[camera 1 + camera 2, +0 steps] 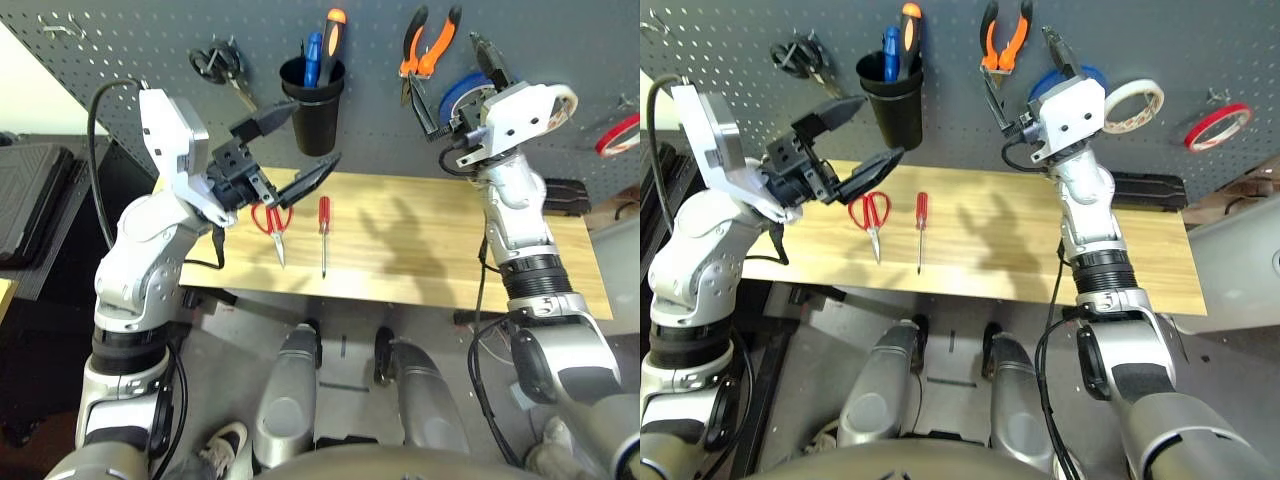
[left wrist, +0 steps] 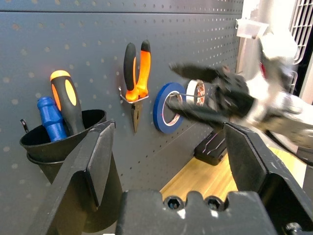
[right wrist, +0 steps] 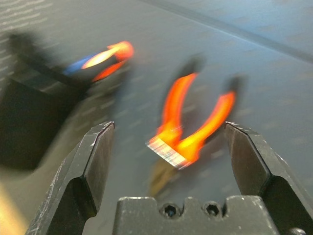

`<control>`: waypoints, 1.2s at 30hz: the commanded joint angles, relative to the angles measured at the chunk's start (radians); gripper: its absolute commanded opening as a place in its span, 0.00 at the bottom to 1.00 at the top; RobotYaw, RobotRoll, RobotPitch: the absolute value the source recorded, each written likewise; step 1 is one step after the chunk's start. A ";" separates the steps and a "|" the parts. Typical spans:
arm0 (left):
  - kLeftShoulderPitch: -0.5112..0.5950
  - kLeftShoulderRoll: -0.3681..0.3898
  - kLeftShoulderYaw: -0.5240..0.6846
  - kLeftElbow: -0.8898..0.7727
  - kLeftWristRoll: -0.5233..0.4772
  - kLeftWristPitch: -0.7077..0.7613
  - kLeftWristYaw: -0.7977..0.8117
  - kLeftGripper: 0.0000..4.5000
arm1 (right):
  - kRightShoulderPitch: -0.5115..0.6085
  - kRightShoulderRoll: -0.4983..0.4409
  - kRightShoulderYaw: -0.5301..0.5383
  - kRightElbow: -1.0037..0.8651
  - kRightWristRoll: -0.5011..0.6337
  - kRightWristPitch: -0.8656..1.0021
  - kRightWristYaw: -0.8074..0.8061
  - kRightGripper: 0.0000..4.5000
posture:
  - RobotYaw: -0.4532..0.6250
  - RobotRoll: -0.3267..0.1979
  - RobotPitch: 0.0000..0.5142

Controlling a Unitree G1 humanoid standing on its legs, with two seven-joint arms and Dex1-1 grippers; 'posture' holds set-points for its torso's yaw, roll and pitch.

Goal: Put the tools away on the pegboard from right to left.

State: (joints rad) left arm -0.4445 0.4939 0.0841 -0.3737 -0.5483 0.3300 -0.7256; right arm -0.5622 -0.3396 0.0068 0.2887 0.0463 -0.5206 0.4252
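Note:
The orange-and-black pliers [image 1: 430, 45] hang on a hook of the dark grey pegboard [image 1: 120, 50], right of the black cup [image 1: 313, 105]. My right gripper [image 1: 440, 62] is open just in front of the pliers, empty and apart from them; the left wrist view shows it before the blue tape [image 2: 164, 107]. The red tape ring [image 1: 620, 135] hangs at the board's far right. Red-handled scissors [image 1: 272, 225] and a slim red screwdriver [image 1: 323, 230] lie on the wooden table [image 1: 420, 250]. My left gripper [image 1: 317, 133] is open and empty, above the scissors, near the cup.
The cup holds a blue-handled and an orange-and-black-handled screwdriver [image 1: 333, 40]. Black-handled scissors [image 1: 220, 68] hang left of it. A white tape roll [image 1: 562, 100] hangs beside the blue one. A black box [image 1: 565, 195] sits at the table's back right.

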 commanded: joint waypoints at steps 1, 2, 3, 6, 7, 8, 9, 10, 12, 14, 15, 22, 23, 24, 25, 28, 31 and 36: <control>0.035 0.009 -0.025 0.011 0.033 0.010 0.007 1.00 | 0.083 -0.041 0.032 -0.074 0.050 0.088 0.106 0.99 | 0.70 0.62 0.49; 0.043 0.007 -0.032 0.019 0.048 0.017 0.022 1.00 | 0.107 -0.054 0.038 -0.086 0.059 0.120 0.131 0.99 | 0.70 0.62 0.49; 0.051 0.003 -0.041 0.032 0.072 0.025 0.043 1.00 | 0.133 -0.069 0.046 -0.097 0.068 0.157 0.161 0.99 | 0.70 0.62 0.49; 0.075 -0.007 -0.069 0.053 0.118 0.056 0.088 1.00 | 0.192 -0.107 0.068 -0.130 0.083 0.252 0.235 0.99 | 0.69 0.62 0.51; 0.083 -0.013 -0.078 0.056 0.130 0.069 0.106 1.00 | 0.208 -0.119 0.076 -0.143 0.085 0.279 0.256 0.99 | 0.69 0.62 0.51; 0.095 -0.027 -0.088 0.060 0.136 0.078 0.121 1.00 | 0.228 -0.135 0.088 -0.152 0.083 0.312 0.282 0.99 | 0.68 0.62 0.52; 0.106 -0.040 -0.102 0.061 0.146 0.087 0.137 1.00 | 0.244 -0.150 0.098 -0.159 0.078 0.334 0.305 0.99 | 0.68 0.62 0.52; 0.113 -0.049 -0.111 0.061 0.153 0.094 0.148 1.00 | 0.255 -0.159 0.105 -0.165 0.074 0.351 0.320 0.99 | 0.68 0.62 0.52; 0.123 -0.063 -0.128 0.057 0.176 0.110 0.176 1.00 | 0.267 -0.174 0.114 -0.176 0.069 0.384 0.341 0.99 | 0.68 0.62 0.54; 0.142 -0.093 -0.174 0.068 0.232 0.116 0.228 1.00 | 0.285 -0.192 0.124 -0.178 0.061 0.435 0.361 0.99 | 0.68 0.62 0.55; 0.148 -0.104 -0.188 0.072 0.251 0.120 0.245 1.00 | 0.290 -0.196 0.126 -0.180 0.058 0.452 0.366 0.99 | 0.68 0.62 0.55; 0.150 -0.201 -0.257 0.211 0.357 0.184 0.358 1.00 | 0.337 -0.212 0.138 -0.169 0.022 0.538 0.372 0.99 | 0.67 0.62 0.56; 0.139 -0.217 -0.260 0.250 0.361 0.203 0.367 1.00 | 0.341 -0.210 0.142 -0.167 0.015 0.543 0.370 0.99 | 0.67 0.62 0.57; 0.127 -0.235 -0.262 0.294 0.368 0.205 0.377 1.00 | 0.346 -0.209 0.145 -0.164 0.009 0.553 0.368 0.99 | 0.67 0.62 0.57; 0.118 -0.249 -0.260 0.326 0.373 0.205 0.384 1.00 | 0.348 -0.208 0.147 -0.163 0.003 0.564 0.366 0.99 | 0.67 0.62 0.57; 0.085 -0.277 -0.267 0.424 0.405 0.190 0.399 1.00 | 0.356 -0.206 0.153 -0.160 -0.011 0.576 0.362 0.99 | 0.67 0.62 0.58; 0.037 -0.297 -0.294 0.549 0.436 0.193 0.383 1.00 | 0.367 -0.207 0.157 -0.163 -0.022 0.581 0.363 0.99 | 0.66 0.62 0.59; -0.037 -0.343 -0.282 0.771 0.485 0.114 0.416 1.00 | 0.388 -0.214 0.156 -0.186 -0.033 0.594 0.368 0.99 | 0.64 0.62 0.60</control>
State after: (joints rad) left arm -0.4746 0.1630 -0.1902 0.3327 -0.0881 0.4663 -0.3210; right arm -0.1972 -0.5426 0.1491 0.1174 0.0216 0.0579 0.7876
